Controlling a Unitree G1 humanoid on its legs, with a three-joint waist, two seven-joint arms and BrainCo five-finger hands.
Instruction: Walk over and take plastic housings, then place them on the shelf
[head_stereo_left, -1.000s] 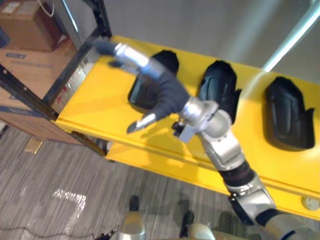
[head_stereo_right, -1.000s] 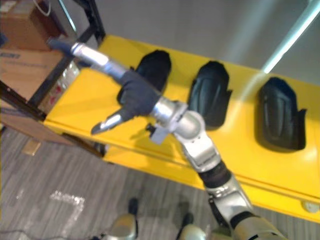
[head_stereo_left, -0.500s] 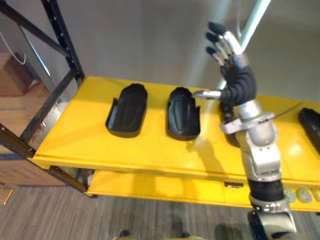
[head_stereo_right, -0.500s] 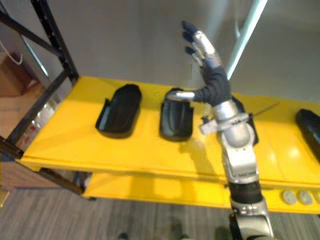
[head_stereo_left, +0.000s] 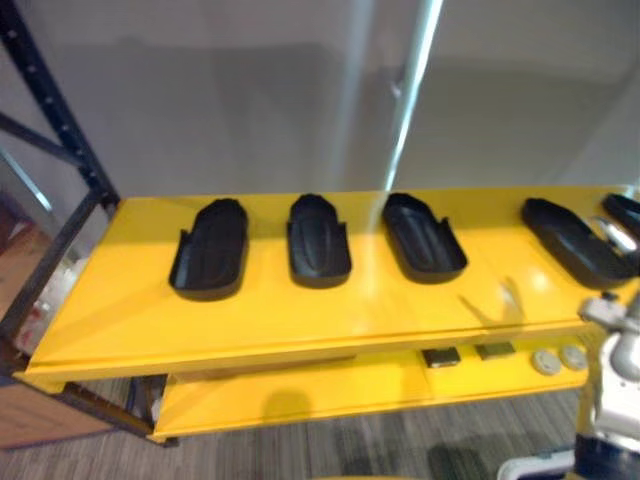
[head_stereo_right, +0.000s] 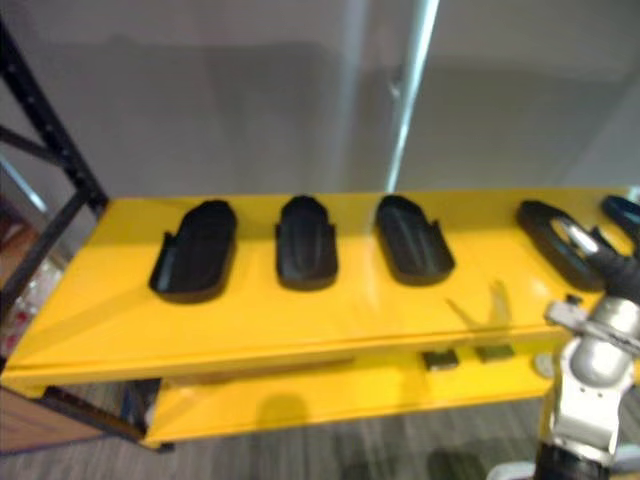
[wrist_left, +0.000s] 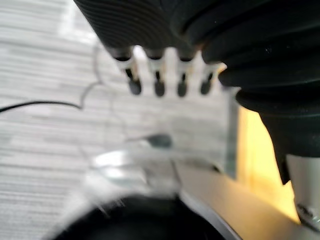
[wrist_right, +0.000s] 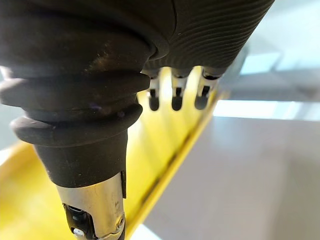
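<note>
Housings of black moulded plastic (head_stereo_left: 318, 240) lie in a row, hollow side up and apart from one another, on the flat yellow metal shelf (head_stereo_left: 300, 315); none is in either hand. The right hand (wrist_right: 200, 30) hovers over the shelf's right end, near the housing there (head_stereo_right: 548, 232), with its fingers (wrist_right: 173, 95) straight and holding nothing. The left hand (wrist_left: 150, 25) hangs over the floor, its fingers likewise relaxed and empty. These shells look thin-walled, so they are probably light and fairly stiff, with a smooth finish that could slip on the metal. The best hold is likely across the narrow width near the middle, thumb on one raised side wall and fingers on the other, rather than on the rounded tip.
</note>
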